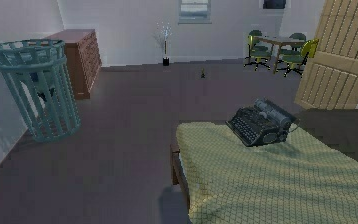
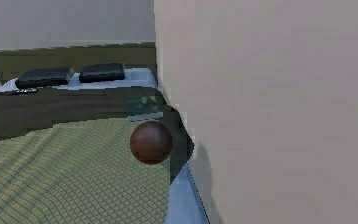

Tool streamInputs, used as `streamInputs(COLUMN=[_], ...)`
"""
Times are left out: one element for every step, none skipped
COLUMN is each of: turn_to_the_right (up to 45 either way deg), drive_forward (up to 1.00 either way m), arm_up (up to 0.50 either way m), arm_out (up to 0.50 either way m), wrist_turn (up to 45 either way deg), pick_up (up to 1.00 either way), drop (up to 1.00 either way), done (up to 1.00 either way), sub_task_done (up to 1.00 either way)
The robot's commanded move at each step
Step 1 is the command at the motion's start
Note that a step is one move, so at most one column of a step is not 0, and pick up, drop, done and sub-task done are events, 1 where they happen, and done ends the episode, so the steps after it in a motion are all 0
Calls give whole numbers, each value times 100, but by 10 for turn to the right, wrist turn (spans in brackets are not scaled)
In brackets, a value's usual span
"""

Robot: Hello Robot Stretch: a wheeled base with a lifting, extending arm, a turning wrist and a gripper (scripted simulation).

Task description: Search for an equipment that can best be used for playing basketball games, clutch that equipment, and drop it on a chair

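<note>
A round reddish-brown ball [image 2: 151, 142], basketball-like in shape and colour, rests at the edge of a bed [image 2: 57, 165] with a yellow-green checked cover, close to a pale wall [image 2: 277, 110]. A dark strip runs along the bed's edge just behind the ball. Far off at the back right, green chairs [image 1: 254, 46] stand around a small table [image 1: 277, 42].
A black typewriter [image 1: 260, 122] sits on the bed [image 1: 277, 175] in the forward view. A teal wire bin [image 1: 35, 88] and a wooden dresser [image 1: 80, 58] stand at the left. A wooden door [image 1: 337, 55] leans in at the right. Open dark floor [image 1: 137, 110] lies between. Two dark pillows [image 2: 72, 75] lie at the bed's head.
</note>
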Motion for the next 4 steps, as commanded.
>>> streamInputs(turn_to_the_right=[0,0,0,0], drive_forward=[0,0,0,0], arm_up=[32,0,0,0], arm_out=[0,48,0,0], wrist_turn=[0,0,450,450], pick_up=[0,0,0,0], drop=[0,0,0,0], done=[0,0,0,0], sub_task_done=[0,0,0,0])
